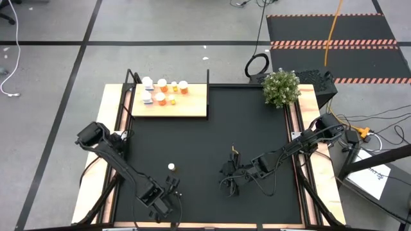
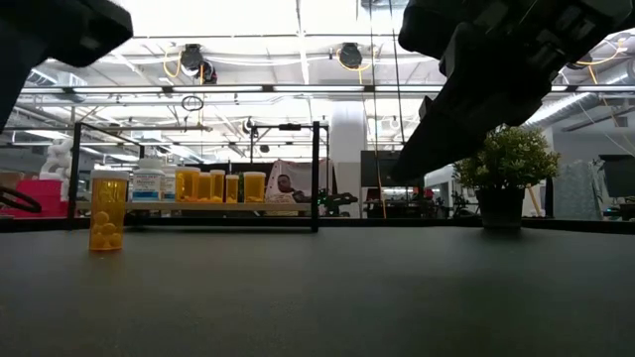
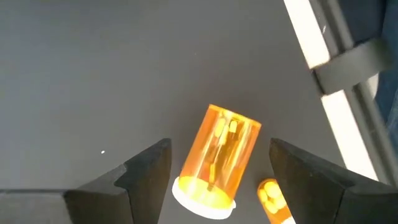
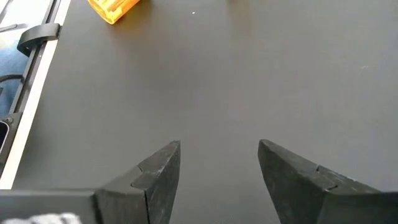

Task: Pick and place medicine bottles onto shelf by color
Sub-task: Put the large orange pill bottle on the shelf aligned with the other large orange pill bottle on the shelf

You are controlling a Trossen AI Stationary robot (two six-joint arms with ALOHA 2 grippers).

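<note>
One orange medicine bottle with a white cap (image 1: 171, 167) stands upright on its base on the black mat, also seen in the low view (image 2: 107, 213). My left gripper (image 1: 170, 191) is open and hovers just on the near side of it. In the left wrist view another bottle (image 3: 217, 158) shows between the spread fingers (image 3: 219, 143) without touching them. My right gripper (image 1: 226, 183) is open over bare mat (image 4: 219, 144), to the bottle's right. The shelf (image 1: 192, 106) lies at the mat's far left and carries several bottles (image 1: 164, 91), white ones at its left end.
A potted plant (image 1: 280, 87) stands at the mat's far right corner. Thin black posts (image 2: 316, 174) rise at the shelf's edges. A small orange shape (image 3: 273, 198) shows beside one left finger; I cannot tell what it is. Wooden strips (image 1: 294, 128) border the mat.
</note>
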